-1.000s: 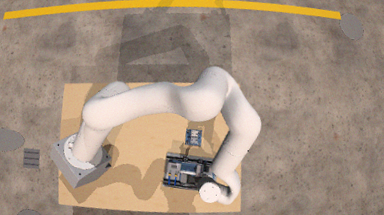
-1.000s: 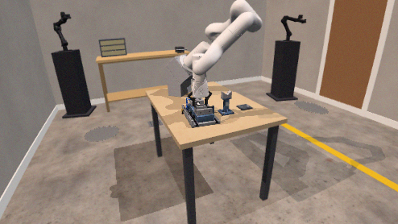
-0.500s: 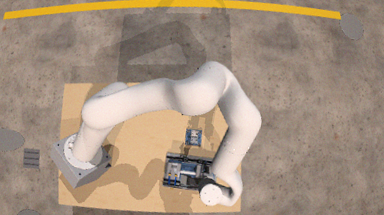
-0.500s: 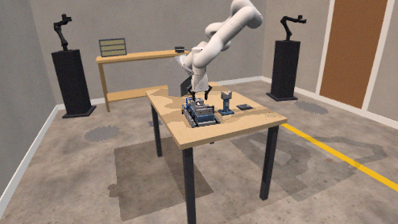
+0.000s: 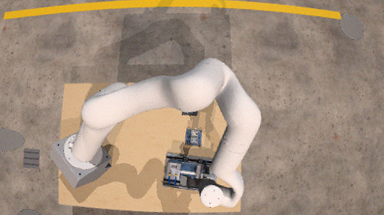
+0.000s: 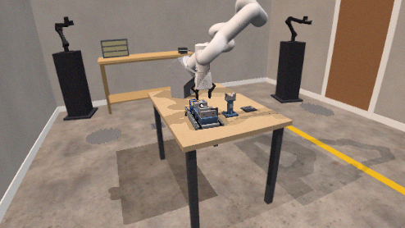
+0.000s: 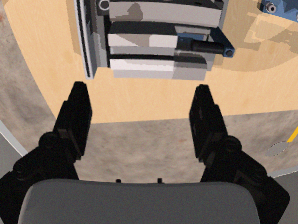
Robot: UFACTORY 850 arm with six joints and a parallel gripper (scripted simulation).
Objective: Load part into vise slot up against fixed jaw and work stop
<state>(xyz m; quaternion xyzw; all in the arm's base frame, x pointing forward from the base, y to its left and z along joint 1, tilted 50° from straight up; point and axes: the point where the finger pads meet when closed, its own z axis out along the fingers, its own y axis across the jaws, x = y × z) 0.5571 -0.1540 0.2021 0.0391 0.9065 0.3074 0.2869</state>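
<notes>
A light grey block, the part (image 7: 143, 43), lies between the jaws, beside the near jaw (image 7: 156, 66). The dark work stop rod (image 7: 212, 46) points in at its right end; I cannot tell whether they touch. The slot is too small to make out. My gripper (image 7: 140, 97) is open and empty, held above the table just short of the vise. It also shows in the exterior view (image 6: 202, 93), over the vise (image 6: 203, 115).
The blue V-block (image 6: 230, 106) stands right of the vise, and the dark infeed plate (image 6: 248, 109) lies beyond it with nothing on it. The V-block also shows from above (image 5: 194, 136). The table edge runs close to the vise's front.
</notes>
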